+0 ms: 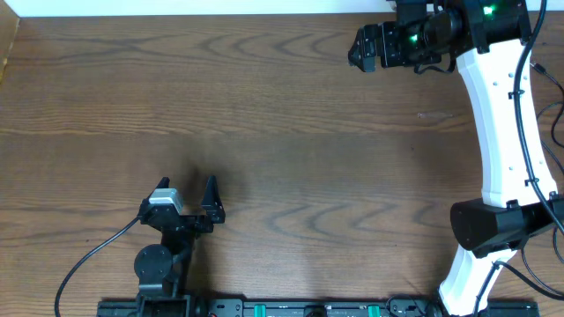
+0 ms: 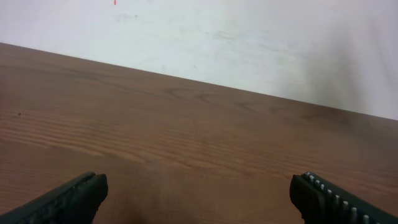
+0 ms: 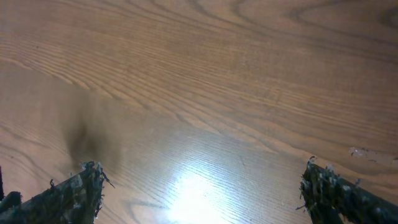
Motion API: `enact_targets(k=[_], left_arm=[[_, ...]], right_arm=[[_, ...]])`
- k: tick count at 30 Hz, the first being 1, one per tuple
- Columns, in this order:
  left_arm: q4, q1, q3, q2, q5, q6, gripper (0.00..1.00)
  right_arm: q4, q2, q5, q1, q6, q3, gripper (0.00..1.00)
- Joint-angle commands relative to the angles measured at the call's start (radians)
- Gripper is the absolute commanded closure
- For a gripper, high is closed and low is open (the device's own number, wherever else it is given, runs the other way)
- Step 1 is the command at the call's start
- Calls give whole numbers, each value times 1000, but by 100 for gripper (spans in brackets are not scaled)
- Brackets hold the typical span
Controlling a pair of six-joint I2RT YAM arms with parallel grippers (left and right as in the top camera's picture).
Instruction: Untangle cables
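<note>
1. Wood-grain table [image 1: 291,150] fills the overhead; only the right wrist view lacks the white wall [image 2: 249,43].
2. Left gripper [image 1: 186,183]: near edge, jaws released, empty.
3. Right gripper [image 1: 352,48]: far edge, jaws released, empty.
4. Cables: in the overhead view.

We see a brown wood-grain surface [image 1: 291,150] meeting a pale, smudged wall [image 2: 249,43] (at its far edge); a bright patch of light [image 3: 194,186] reflects off the grain.
</note>
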Motion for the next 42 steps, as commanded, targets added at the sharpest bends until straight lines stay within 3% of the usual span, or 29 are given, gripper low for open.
enact_targets(k=[1, 21, 42], left_arm=[[-38, -2, -15, -6, 2, -1, 2], [-38, -2, -15, -6, 2, -1, 1], [-38, -2, -15, -6, 2, -1, 1]], right_arm=[[-2, -2, -2, 11, -9, -1, 1], [-1, 2, 3, 2, -9, -1, 1], [35, -30, 212, 100, 31, -1, 1]])
